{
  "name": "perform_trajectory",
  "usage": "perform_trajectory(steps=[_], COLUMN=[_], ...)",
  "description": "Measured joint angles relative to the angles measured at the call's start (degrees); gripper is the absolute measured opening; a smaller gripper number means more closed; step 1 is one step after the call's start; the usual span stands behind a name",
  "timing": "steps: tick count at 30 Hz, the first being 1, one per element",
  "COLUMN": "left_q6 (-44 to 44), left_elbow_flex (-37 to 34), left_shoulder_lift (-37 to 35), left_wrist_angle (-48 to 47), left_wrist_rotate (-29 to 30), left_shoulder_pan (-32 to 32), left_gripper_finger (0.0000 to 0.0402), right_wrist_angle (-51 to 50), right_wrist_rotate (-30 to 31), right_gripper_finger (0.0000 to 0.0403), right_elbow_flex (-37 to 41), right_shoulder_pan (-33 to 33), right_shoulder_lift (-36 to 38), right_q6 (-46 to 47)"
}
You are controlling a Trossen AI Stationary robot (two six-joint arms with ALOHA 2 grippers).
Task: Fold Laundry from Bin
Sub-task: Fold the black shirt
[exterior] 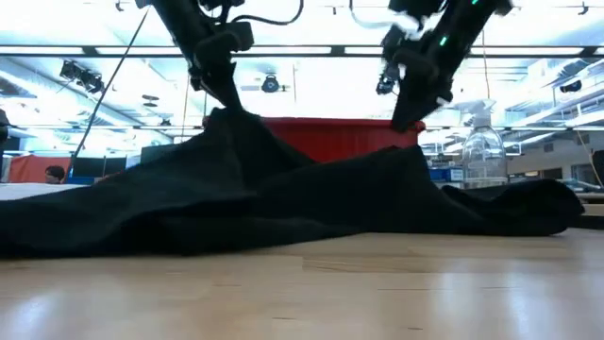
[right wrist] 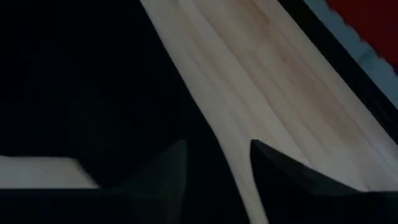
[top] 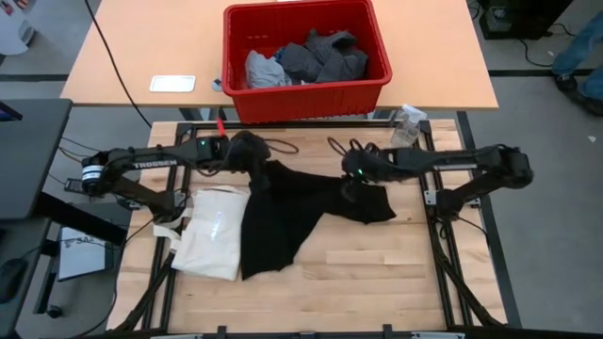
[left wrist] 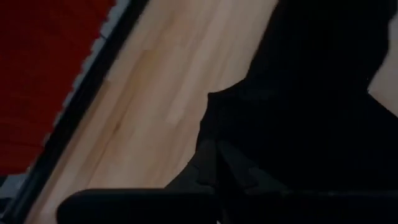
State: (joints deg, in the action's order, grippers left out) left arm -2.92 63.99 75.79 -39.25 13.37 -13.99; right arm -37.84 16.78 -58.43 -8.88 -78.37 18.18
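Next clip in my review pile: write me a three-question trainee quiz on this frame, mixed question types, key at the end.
1. True or false: the black shirt lies inside the red bin.
2. Which hand pinches the shirt shut: A, the left hand, or B, the right hand?
3. Fill in: the cream bag lies on the table beside the shirt, on the ____ arm's side.

Key: 1 false, it is spread on the wooden table; grey clothes remain in the bin. 2 A; the right hand's fingers stand apart. 3 left.
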Motion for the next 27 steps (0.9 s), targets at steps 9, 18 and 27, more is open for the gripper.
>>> perform_trajectory(steps=[9, 18, 27], left_q6=[1.08, -0.74, -0.48], left_elbow_flex=[-0.02, -0.02, 0.0], left_shoulder_lift=[0.02, 0.02, 0.02], left_wrist_angle=[0.12, 0.01, 0.07], left_wrist_rotate=[-1.66, -1.66, -1.66], left_shoulder_pan=[-2.24, -2.13, -2.42], left_gripper_finger=[0.0, 0.0, 0.0], right_wrist_angle=[15.33, 17.47, 17.45], right_wrist_rotate=[-23.16, -22.97, -24.49], right_gripper_finger=[0.0217, 0.0201, 0.003], right_elbow_flex=[0.04, 0.02, 0.04], right_shoulder_pan=[-8.74, -5.9, -7.81], right_shoulder_lift=[-11.89, -17.26, -22.09], right_q6=[-16.7, -20.71, -17.97])
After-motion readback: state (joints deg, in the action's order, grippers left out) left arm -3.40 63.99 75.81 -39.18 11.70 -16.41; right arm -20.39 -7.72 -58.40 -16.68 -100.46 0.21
